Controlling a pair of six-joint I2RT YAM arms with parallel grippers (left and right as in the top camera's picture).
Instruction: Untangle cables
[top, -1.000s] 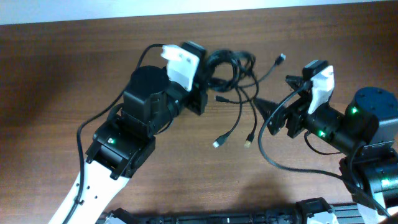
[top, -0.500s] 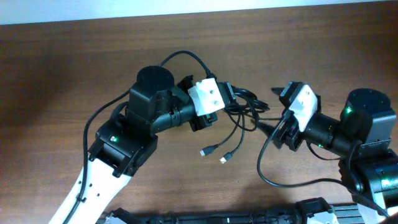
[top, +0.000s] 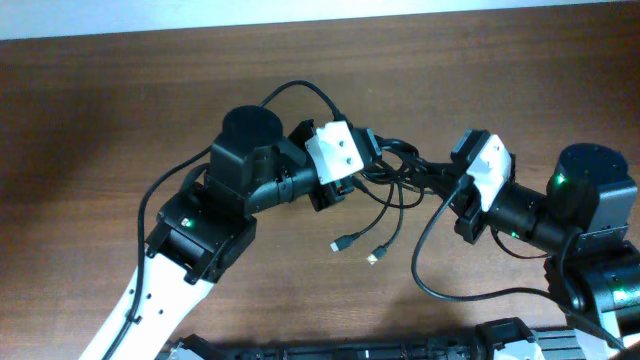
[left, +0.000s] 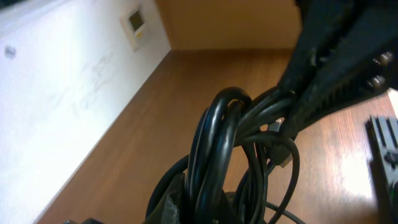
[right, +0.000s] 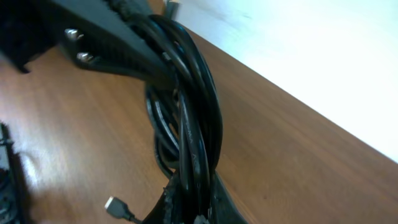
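Overhead, I am watching both arms meeting over the middle of the brown table (top: 120, 110), with the cables (top: 392, 168) bunched into a black knot between them. The left gripper (top: 366, 158) is pinching the knot's left side, its jaws closed on the strands. The right gripper (top: 434, 180) is biting the right side, likewise clamped onto the bundle. Two loose ends are trailing below the knot, one ending in a silvery plug (top: 341, 244) and the other in a gold plug (top: 376, 257) just beside it. I cannot tell whether they are touching the wood. Through the left wrist camera I am seeing the cables (left: 217, 143) rising in thick loops and running into the opposite arm's dark fingers (left: 329, 62). Through the right wrist camera the same strands (right: 196, 124) are twisting together, stretching up to the other gripper.
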